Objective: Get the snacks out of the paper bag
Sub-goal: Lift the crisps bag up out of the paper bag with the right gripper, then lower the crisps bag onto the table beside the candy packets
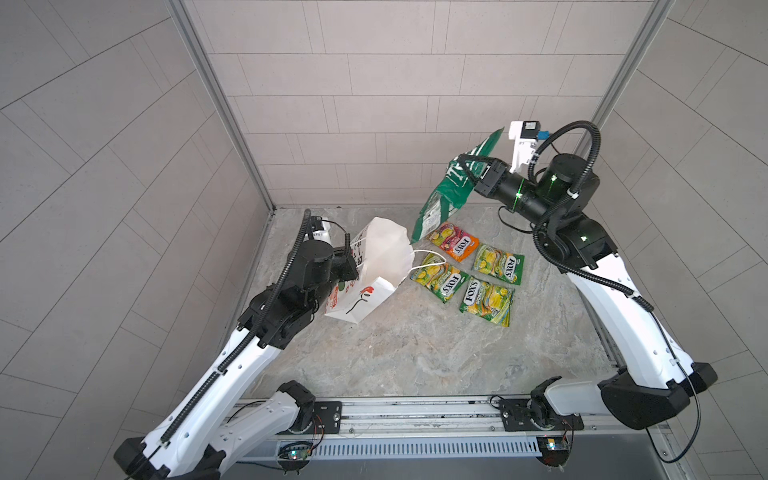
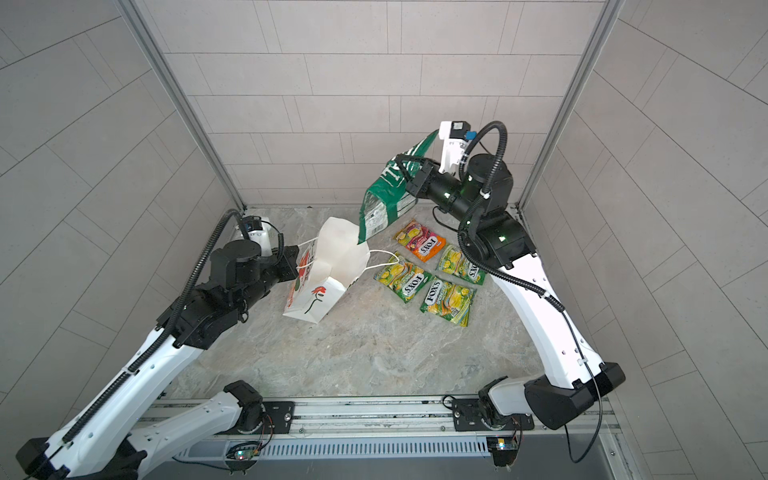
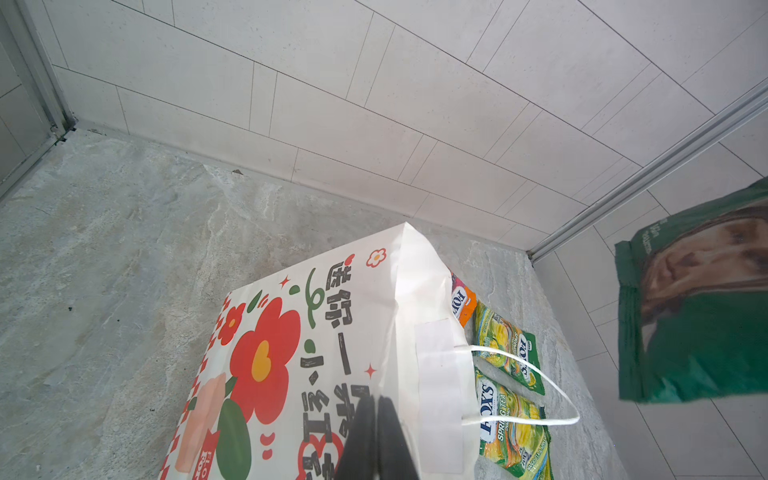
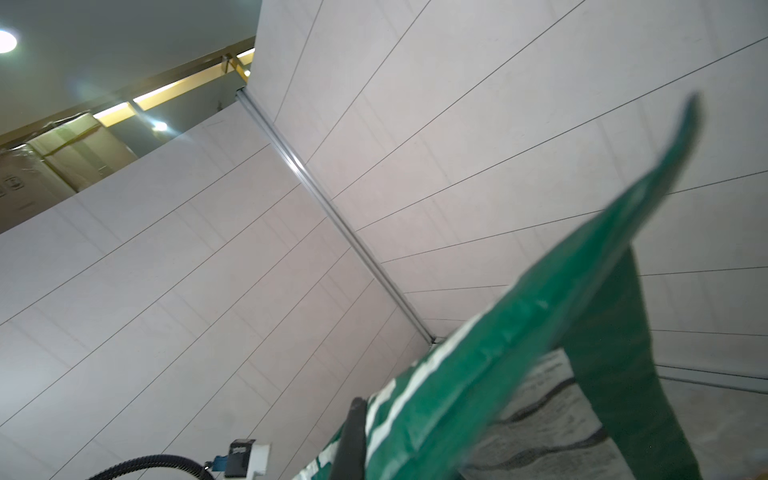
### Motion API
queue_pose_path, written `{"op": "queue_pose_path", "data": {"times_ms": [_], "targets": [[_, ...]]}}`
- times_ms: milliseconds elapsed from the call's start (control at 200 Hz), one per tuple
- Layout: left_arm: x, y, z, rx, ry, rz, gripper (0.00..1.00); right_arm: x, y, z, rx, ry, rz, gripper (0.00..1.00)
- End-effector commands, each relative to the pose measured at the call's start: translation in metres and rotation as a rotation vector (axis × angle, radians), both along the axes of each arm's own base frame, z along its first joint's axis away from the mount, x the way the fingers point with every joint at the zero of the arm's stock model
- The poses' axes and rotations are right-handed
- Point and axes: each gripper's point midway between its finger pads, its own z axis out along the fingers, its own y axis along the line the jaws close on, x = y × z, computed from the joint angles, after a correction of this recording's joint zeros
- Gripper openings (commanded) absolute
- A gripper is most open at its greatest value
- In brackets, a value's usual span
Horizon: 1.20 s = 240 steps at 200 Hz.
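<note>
The white paper bag (image 1: 384, 253) (image 2: 338, 249) with a red flower drawing stands tilted at the left of the marble table. My left gripper (image 1: 352, 266) (image 3: 376, 409) is shut on its printed side near the rim. My right gripper (image 1: 471, 164) (image 2: 409, 164) is shut on the large dark green crisp bag (image 1: 451, 195) (image 4: 519, 353), which hangs in the air to the right of the paper bag (image 3: 291, 353). Several small snacks lie flat on the table: an orange-pink FOX'S (image 1: 455, 242) and three green-yellow FOX'S (image 1: 500, 264) (image 1: 440, 282) (image 1: 488, 301).
Tiled walls close the table at the back and both sides, with metal corner posts (image 1: 224, 108). The bag's white cord handle (image 1: 430, 259) loops over one green packet. The arm mounting rail (image 1: 415, 415) runs along the front edge.
</note>
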Motion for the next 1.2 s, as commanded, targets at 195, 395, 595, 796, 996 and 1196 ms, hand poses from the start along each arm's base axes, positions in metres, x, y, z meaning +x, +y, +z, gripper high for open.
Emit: {"op": "queue_pose_path", "data": {"times_ms": [195,395,595,796,996,1196], "targets": [[-0.003,0.002,0.015,-0.012,-0.042,-0.011,0.0,-0.008,-0.092,-0.028,0.004,0.067,-0.192,0.0],[-0.004,0.001,0.015,-0.017,-0.045,-0.015,0.0,-0.018,-0.111,-0.092,-0.071,0.201,-0.235,0.0],[-0.005,0.0,0.017,-0.027,-0.048,-0.025,0.0,-0.037,-0.105,-0.135,-0.192,0.304,-0.176,0.0],[-0.008,0.0,0.02,-0.026,-0.051,-0.035,0.0,-0.063,-0.094,-0.181,-0.28,0.404,-0.074,0.0],[-0.009,0.0,0.02,-0.021,-0.054,-0.041,0.0,-0.078,-0.083,-0.221,-0.296,0.472,0.016,0.0],[-0.01,-0.001,0.022,-0.02,-0.052,-0.053,0.0,-0.093,-0.071,-0.243,-0.294,0.497,0.102,0.0]]}}
